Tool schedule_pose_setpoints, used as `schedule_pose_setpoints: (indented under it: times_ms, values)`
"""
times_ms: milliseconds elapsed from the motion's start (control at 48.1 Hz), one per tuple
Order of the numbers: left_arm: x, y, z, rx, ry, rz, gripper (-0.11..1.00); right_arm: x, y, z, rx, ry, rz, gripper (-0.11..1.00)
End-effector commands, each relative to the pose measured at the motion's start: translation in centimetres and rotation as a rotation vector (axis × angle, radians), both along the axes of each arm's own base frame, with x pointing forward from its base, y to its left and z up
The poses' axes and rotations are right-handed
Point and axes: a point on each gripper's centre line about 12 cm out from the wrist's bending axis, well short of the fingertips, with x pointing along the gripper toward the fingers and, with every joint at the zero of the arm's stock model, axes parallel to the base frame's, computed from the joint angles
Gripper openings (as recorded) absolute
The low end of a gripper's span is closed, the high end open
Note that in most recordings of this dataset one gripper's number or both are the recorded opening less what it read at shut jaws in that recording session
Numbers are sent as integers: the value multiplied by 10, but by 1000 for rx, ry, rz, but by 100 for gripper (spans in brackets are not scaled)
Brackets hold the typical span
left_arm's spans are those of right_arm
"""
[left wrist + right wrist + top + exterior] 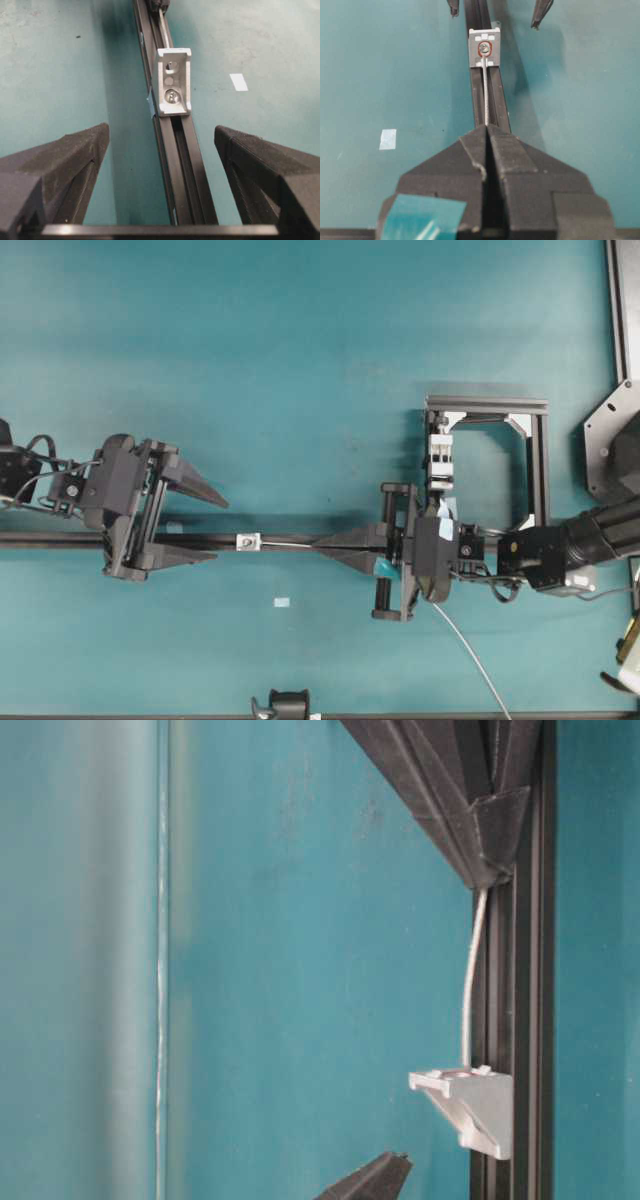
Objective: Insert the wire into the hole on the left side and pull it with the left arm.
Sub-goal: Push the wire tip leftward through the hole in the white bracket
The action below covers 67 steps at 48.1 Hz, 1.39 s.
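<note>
The thin pale wire (285, 542) runs along the black rail (50, 539) from my right gripper (318, 543) to the small silver block (248, 540). The right gripper (486, 127) is shut on the wire (484, 90), whose end meets the block at the hole (484, 48). I cannot tell how far it has entered. From table level the wire (468, 990) bows slightly into the block (470, 1105). My left gripper (220, 530) stands open just left of the block (173, 82), straddling the rail. Nothing lies between its fingers (75, 155), and no wire shows on its side.
A black frame with a white clamp block (440, 460) stands behind the right gripper. A white tape patch (282, 602) lies in front of the rail. The wire's slack (470, 650) trails toward the front right. A black plate (610, 450) sits far right.
</note>
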Motion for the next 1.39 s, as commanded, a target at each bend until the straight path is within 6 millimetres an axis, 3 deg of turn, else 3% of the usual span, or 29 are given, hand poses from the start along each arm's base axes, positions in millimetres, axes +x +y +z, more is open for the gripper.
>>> schedule_pose_setpoints:
  times_ms: [0, 1371]
  values:
    - [5, -1, 12, -12, -45, 2, 78, 5, 1, 8, 13, -27, -5, 1]
    - [5, -1, 11, -9, -42, 0, 78, 44, -3, 9, -38, -23, -21, 1]
